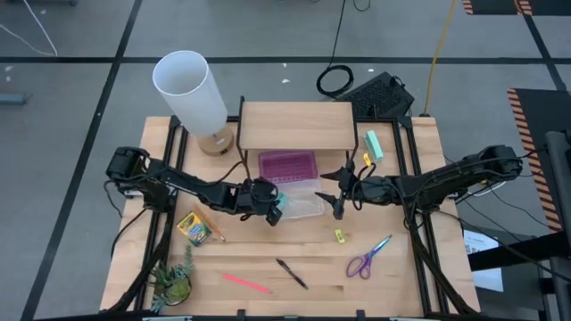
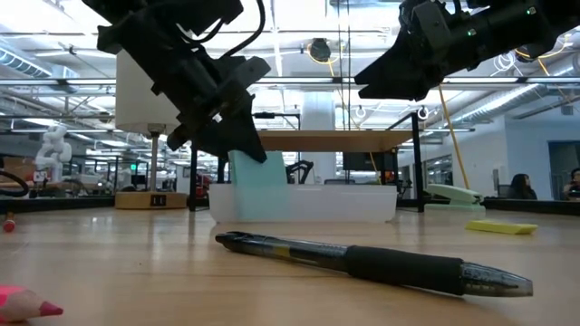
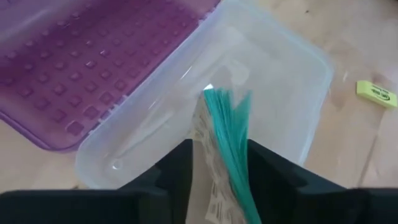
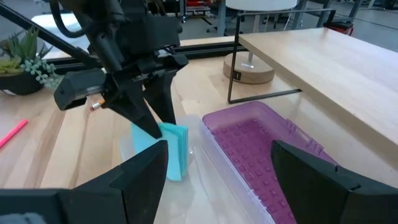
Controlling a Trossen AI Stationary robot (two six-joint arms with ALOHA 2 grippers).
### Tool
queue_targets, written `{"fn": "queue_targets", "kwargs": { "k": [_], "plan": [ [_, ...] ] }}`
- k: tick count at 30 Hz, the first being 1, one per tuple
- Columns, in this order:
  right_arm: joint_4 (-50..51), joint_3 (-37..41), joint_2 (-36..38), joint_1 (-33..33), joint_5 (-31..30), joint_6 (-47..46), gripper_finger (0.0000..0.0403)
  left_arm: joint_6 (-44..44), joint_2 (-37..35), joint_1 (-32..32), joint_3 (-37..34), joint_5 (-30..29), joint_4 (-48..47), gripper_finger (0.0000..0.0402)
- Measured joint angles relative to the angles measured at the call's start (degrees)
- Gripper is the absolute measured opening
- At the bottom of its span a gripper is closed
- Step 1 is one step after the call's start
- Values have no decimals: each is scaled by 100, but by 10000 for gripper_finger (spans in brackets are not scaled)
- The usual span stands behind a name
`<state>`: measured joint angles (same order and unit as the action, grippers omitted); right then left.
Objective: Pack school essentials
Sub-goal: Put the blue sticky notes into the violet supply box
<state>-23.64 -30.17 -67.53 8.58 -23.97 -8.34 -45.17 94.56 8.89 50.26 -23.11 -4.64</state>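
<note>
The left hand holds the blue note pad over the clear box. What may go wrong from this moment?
The left hand grips the light-blue note pad on edge above the clear box; released so, it might lean on the wall instead of lying flat. The light box may also slide if pushed. The right hand waits open close by, so the arms might touch.

The note pad is partly hidden between the left gripper's fingers. In the low view, the pink stick is cut off by the picture's edge.
</note>
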Motion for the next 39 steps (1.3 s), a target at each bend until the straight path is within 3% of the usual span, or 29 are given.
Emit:
{"fn": "queue_targets", "kwargs": {
  "k": [8,14,22,29,36,39],
  "plan": [
    [-6,-2,0,2,0,0,276,-471,0,-353,0,511,55,14],
    [9,-2,0,2,0,0,276,-1030,-105,-530,9,383,253,37],
    [103,-2,0,2,0,-3,276,-2570,10,44,0,-759,295,10],
    [178,-2,0,2,0,-66,276,-3359,-7,591,4,-1705,301,34],
    [114,-4,0,2,0,-66,276,-3615,363,814,8,-2193,695,10],
    [67,-4,0,2,0,-74,276,-3568,486,806,-4,-2191,799,20]
  ]
}}
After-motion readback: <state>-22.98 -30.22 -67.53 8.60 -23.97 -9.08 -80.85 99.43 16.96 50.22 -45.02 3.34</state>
